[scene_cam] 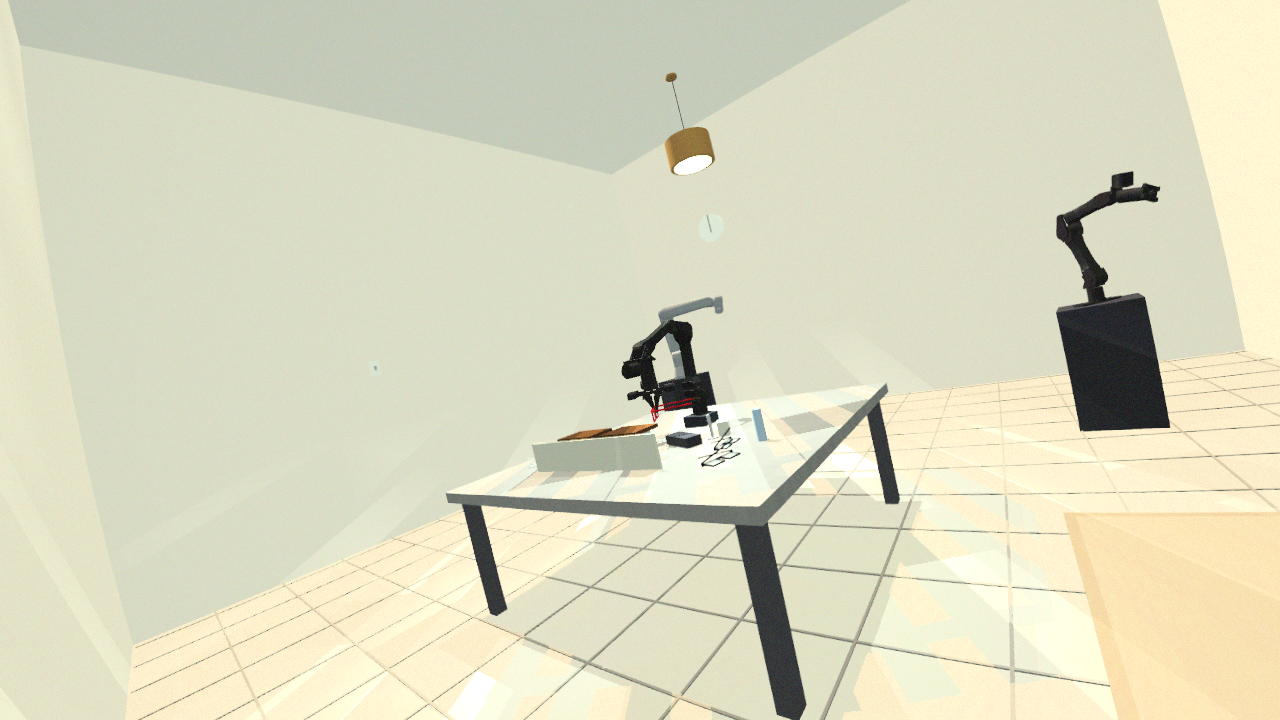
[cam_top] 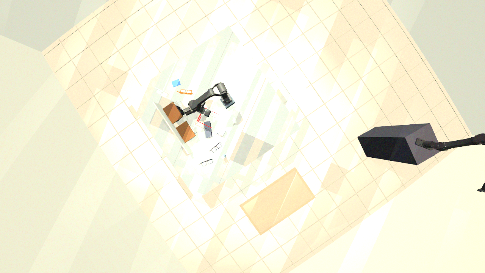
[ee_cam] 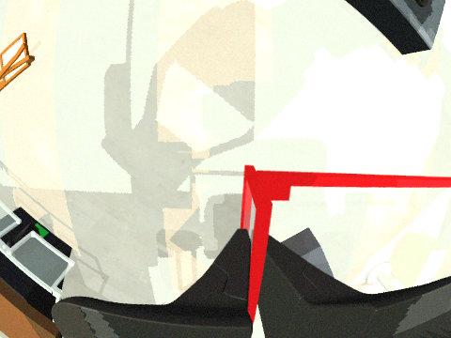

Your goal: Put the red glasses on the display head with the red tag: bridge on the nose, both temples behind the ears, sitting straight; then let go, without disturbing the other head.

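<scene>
Glasses [cam_top: 199,117] [scene_cam: 654,414] [ee_cam: 260,263]: red pair, in the air above the table, off any display head; temples extended, pointing away from the brown boards.
Gripper [cam_top: 203,113] [scene_cam: 655,411] [ee_cam: 248,238]: black, pinching the front of the red frame between its two fingers.
Black arm [cam_top: 203,98] [scene_cam: 688,344]: bent over the table, reaching toward the boards.
Red-tagged head: I cannot make it out.
Other head [ee_cam: 27,222]: black, with a green tag [ee_cam: 41,230] and white-rimmed glasses [ee_cam: 53,248] against it, at the wrist view's lower left.
Brown boards [cam_top: 172,112] [scene_cam: 633,429]: two, side by side behind a pale panel [scene_cam: 595,454].
Dark box [cam_top: 207,129] [scene_cam: 682,439] [ee_cam: 307,246]: on the table, near the boards.
Orange glasses [cam_top: 185,93] [ee_cam: 14,61]: on the table, near a blue square [cam_top: 176,83].
Black glasses [cam_top: 216,146] [scene_cam: 720,459]: two pairs, near each other, beyond the dark box from the orange pair.
Table [scene_cam: 626,510]: pale top, dark legs.
Second arm [cam_top: 461,143] [scene_cam: 1078,250]: on a dark pedestal [cam_top: 383,146] [scene_cam: 1114,367], well apart from the table.
</scene>
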You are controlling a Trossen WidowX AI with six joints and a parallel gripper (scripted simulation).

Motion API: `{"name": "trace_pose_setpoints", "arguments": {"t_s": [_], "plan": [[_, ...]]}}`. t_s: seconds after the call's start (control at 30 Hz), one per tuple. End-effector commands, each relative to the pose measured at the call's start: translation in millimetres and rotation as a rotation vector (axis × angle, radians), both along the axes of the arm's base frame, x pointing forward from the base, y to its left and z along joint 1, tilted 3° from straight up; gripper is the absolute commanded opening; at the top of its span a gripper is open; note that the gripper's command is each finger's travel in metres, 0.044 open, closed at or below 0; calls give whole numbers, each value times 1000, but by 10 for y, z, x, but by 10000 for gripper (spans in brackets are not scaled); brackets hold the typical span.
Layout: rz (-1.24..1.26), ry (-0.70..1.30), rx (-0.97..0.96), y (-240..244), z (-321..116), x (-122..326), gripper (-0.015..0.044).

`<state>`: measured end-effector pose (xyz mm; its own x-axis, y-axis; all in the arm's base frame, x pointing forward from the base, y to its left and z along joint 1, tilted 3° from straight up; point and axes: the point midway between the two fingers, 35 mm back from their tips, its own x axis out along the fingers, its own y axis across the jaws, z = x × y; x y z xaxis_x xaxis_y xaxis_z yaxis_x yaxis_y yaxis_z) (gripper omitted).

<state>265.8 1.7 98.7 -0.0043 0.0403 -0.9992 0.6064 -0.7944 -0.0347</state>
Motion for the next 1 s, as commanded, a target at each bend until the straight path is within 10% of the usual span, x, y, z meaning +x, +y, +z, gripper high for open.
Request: {"name": "trace_pose_setpoints", "arguments": {"t_s": [0.0,0.97], "plan": [[-8,4,-4,-7,-54,-3,0],[-24,5,-4,-3,-324,21,0]]}}
